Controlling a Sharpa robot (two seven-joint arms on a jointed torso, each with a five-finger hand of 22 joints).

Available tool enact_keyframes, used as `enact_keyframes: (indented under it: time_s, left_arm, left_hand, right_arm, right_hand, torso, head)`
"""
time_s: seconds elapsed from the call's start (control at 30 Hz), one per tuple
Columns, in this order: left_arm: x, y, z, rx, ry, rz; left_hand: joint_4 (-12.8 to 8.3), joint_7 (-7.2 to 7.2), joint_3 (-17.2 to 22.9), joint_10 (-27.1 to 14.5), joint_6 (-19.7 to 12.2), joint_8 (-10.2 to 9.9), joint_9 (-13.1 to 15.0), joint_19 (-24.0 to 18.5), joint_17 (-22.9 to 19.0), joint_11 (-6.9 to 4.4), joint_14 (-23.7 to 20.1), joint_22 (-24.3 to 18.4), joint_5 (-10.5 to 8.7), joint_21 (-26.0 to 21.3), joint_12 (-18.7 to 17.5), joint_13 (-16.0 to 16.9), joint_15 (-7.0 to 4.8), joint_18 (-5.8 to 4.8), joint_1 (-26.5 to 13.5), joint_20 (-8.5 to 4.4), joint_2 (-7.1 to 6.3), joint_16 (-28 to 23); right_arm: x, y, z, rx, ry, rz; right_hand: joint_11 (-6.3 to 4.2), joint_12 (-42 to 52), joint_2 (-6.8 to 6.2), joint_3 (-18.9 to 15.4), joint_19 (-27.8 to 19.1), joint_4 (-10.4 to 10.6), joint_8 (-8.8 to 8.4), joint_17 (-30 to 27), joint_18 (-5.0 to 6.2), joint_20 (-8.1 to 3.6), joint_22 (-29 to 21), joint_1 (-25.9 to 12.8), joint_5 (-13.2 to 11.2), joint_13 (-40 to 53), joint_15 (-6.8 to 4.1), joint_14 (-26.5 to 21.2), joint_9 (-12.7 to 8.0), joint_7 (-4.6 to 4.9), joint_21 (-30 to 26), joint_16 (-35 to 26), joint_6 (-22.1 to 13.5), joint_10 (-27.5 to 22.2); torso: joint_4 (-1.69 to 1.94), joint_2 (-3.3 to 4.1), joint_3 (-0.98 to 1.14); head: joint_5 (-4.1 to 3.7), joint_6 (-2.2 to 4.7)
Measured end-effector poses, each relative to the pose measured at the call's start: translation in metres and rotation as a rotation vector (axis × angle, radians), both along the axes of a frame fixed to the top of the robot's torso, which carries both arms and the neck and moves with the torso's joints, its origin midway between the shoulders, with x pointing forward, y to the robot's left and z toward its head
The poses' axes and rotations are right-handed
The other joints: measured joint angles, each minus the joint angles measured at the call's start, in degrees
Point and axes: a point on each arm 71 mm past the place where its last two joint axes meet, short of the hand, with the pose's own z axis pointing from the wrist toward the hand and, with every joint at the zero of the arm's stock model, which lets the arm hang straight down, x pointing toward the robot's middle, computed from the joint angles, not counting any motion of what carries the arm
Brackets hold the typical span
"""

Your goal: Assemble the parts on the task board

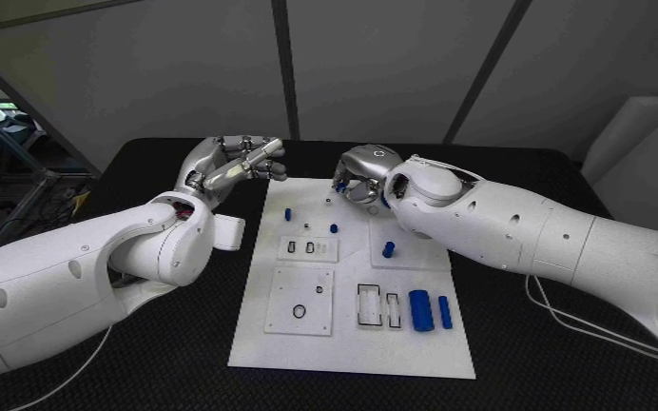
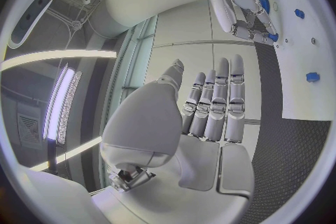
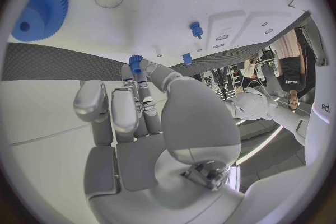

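Pale wall panels (image 1: pixel 370 49) with dark seams rise behind the black table (image 1: pixel 151 164).

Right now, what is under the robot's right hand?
The far end of the white task board lies under the right hand. Its fingertips touch a small blue part. Whatever else sits beneath the hand is covered.

A robotics lab: grey panelled walls (image 1: pixel 370 40) surround a black table (image 1: pixel 549 354) under strip lights (image 2: pixel 63 106).

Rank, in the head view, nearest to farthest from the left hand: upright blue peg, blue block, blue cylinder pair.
1. upright blue peg: far left part of the task board, closest to the left hand.
2. blue block: mid-board, right side.
3. blue cylinder pair: near right area.
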Motion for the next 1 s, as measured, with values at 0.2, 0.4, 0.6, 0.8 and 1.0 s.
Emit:
enact_keyframes:
  time_s: [0.2,0.4,0.6,0.8,1.0]
  left_arm:
    - [0.0,-0.0011,0.0001,-0.001,0.0,-0.003]
    - [-0.0003,-0.0017,0.0004,-0.002,0.0,-0.006]
    - [-0.0002,-0.0008,0.0005,-0.001,0.0,-0.005]
    - [0.0001,0.0001,0.0005,-0.001,0.0,-0.003]
    - [0.0002,-0.0001,0.0006,-0.001,-0.001,-0.004]
  left_hand:
    - [0.0,0.0,0.0,0.0,0.0,0.0,0.0,0.0,0.0,0.0,0.0,0.0,0.0,0.0,0.0,-0.01,0.0,0.0,0.0,0.0,0.0,0.0]
    - [0.0,0.0,0.0,-0.22,0.0,0.0,0.0,0.0,0.04,0.22,0.0,0.0,0.0,0.0,0.0,-0.01,0.0,0.0,0.0,0.0,0.0,-0.24]
    - [0.0,0.0,0.0,-0.22,0.0,0.0,0.0,0.0,0.04,0.22,0.0,0.0,0.0,0.0,0.0,0.0,0.0,0.0,0.0,0.0,0.0,-0.24]
    - [0.0,0.0,0.0,-0.22,0.0,0.0,0.01,0.0,0.04,0.22,0.0,0.0,0.0,0.0,0.0,0.0,0.0,0.01,0.0,0.0,0.0,-0.24]
    - [0.0,0.0,0.0,-0.22,0.0,0.01,0.01,0.0,0.03,0.22,0.0,0.0,0.0,0.0,0.0,0.01,0.0,0.0,0.0,0.0,0.0,-0.24]
  right_arm:
    - [0.0023,0.0017,-0.0005,-0.002,-0.003,-0.004]
    - [0.003,0.0028,-0.0004,-0.002,-0.01,-0.005]
    - [0.0022,0.0027,0.0008,0.003,-0.02,-0.004]
    - [0.0018,-0.0003,0.0019,0.004,-0.03,-0.007]
    - [0.0027,0.0006,0.0024,0.005,-0.035,-0.01]
  right_hand:
    - [0.0,0.0,0.0,0.15,0.0,0.16,0.0,0.06,0.0,0.0,0.06,0.0,-0.02,-0.02,0.0,0.0,-0.01,0.0,0.0,0.0,0.0,0.0]
    - [0.01,-0.01,0.0,0.15,0.0,0.16,0.0,0.06,0.0,0.0,0.06,0.0,-0.03,-0.04,0.0,0.0,-0.03,0.0,0.0,0.0,0.0,-0.01]
    - [0.01,-0.01,0.0,0.15,0.0,0.16,0.0,0.11,0.0,0.0,0.06,0.0,-0.04,-0.07,0.0,0.0,-0.05,0.0,0.0,0.0,-0.01,-0.01]
    - [0.01,-0.01,0.0,0.15,0.0,0.16,0.0,0.11,0.0,0.0,0.05,0.0,-0.04,-0.1,0.0,0.0,-0.07,0.0,0.0,0.0,-0.01,-0.01]
    - [0.01,-0.01,0.0,0.15,0.0,0.16,0.0,0.21,0.0,0.0,0.13,0.0,-0.04,-0.13,0.0,0.0,-0.09,0.0,0.0,0.25,-0.01,-0.01]
  torso:
    - [0.04,0.09,-0.03]
    - [0.08,0.15,-0.02]
    - [0.02,0.14,0.01]
    - [-0.05,0.1,0.01]
    - [-0.01,0.12,0.0]
  head:
    - [0.13,0.14]
    - [0.31,0.23]
    - [0.49,0.1]
    - [0.54,0.22]
    - [0.4,0.3]
